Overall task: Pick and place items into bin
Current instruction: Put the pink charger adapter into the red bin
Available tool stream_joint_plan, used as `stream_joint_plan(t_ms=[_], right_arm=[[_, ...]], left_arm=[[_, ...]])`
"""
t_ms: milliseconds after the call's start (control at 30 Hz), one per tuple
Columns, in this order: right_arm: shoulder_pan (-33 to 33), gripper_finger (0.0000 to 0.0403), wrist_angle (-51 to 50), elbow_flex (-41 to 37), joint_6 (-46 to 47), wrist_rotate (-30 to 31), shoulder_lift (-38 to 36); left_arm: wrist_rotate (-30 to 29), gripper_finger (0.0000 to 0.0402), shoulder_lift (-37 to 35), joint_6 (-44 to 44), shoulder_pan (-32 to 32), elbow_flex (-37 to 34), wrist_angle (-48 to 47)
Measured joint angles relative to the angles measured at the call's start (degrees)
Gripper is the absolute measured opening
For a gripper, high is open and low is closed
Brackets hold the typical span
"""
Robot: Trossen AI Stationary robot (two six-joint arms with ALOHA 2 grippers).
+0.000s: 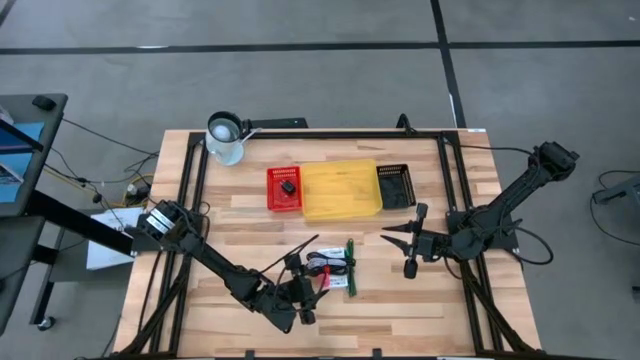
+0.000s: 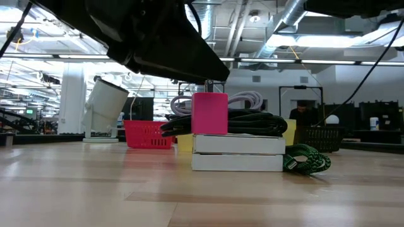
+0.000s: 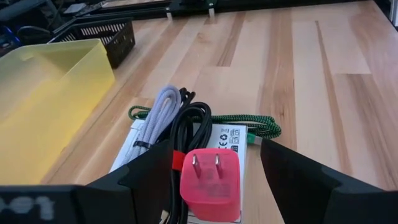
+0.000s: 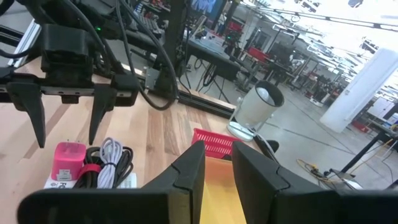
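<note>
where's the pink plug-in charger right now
The pink plug-in charger lies on the flat white packets near the table's front middle, beside coiled black and white cables, between the left gripper's open fingers.

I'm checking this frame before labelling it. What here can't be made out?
- Red basket: the small dark item inside is too small to identify in the high view.
- White box: its print is covered by cables and the pink charger.
- Right claw: the yellow bin behind is cut off by it.

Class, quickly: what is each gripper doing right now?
Left gripper: open, straddling the pink plastic plug charger, not gripping.
Right gripper: empty, fingers slightly apart.
</note>
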Motion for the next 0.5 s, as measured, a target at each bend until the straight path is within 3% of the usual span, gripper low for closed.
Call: stream_joint_plan(t_ms=[500], right_arm=[[0.0,0.0077,0.0,0.0,0.0,0.0,0.0]], left_arm=[[-0.9,0.0235,0.1,0.5,0.5,0.0,0.0]])
